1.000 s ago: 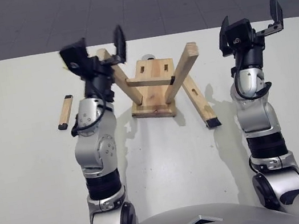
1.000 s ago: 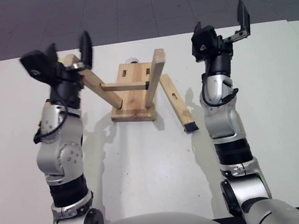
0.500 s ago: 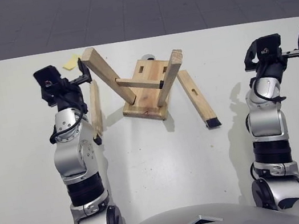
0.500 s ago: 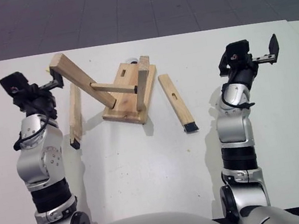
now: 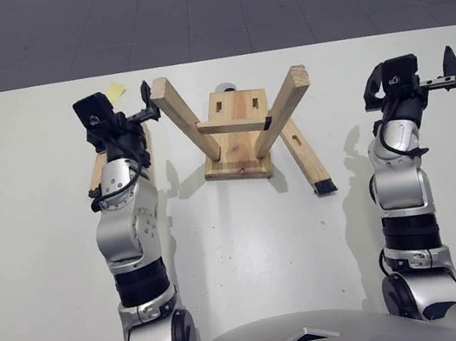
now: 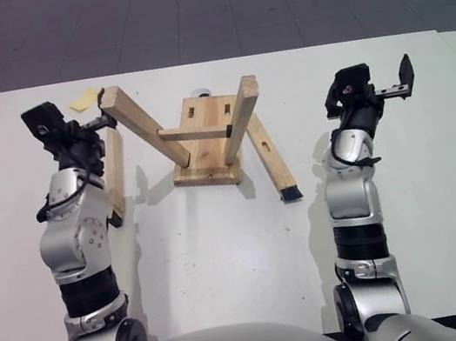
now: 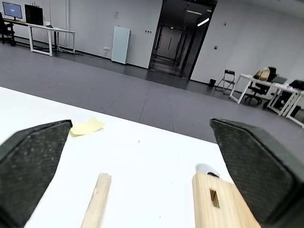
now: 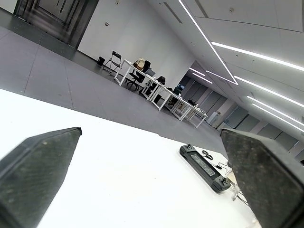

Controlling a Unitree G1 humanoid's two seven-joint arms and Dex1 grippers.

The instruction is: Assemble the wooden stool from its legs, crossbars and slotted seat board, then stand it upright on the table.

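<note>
**Head views.** A white bench (image 5: 32, 214) is shown carrying a part-built stool (image 5: 237, 129) near its far middle.
- The seat board (image 5: 233, 147) lies flat on the bench.
- Two legs rise from it and splay outward: the left fitted leg (image 5: 183, 116) and the right fitted leg (image 5: 283, 108).
- A crossbar (image 5: 229, 124) is set between the two fitted legs.
- The right loose leg (image 5: 307, 156) lies flat just beside the seat board, with its dark-capped end toward the robot.
- The left loose leg (image 6: 114, 168) lies flat on the far side of the left forearm and is partly hidden by it.
- A yellow note (image 5: 114, 91) lies near the far edge.
- The left gripper (image 5: 128, 116) is held above the bench close to the left fitted leg. Its fingers are spread and nothing is gripped.
- The right gripper (image 5: 417, 77) is raised well apart from the stool, likewise spread and empty.

**Left wrist view.** Two dark pads (image 7: 33, 161) are seen wide apart with nothing between them. Beyond them lie the left loose leg, the slotted end of the seat board and the yellow note.

**Right wrist view.** Two dark pads (image 8: 40, 164) are seen wide apart and empty over bare bench. A black device (image 8: 204, 166) is seen lying farther off.
</note>
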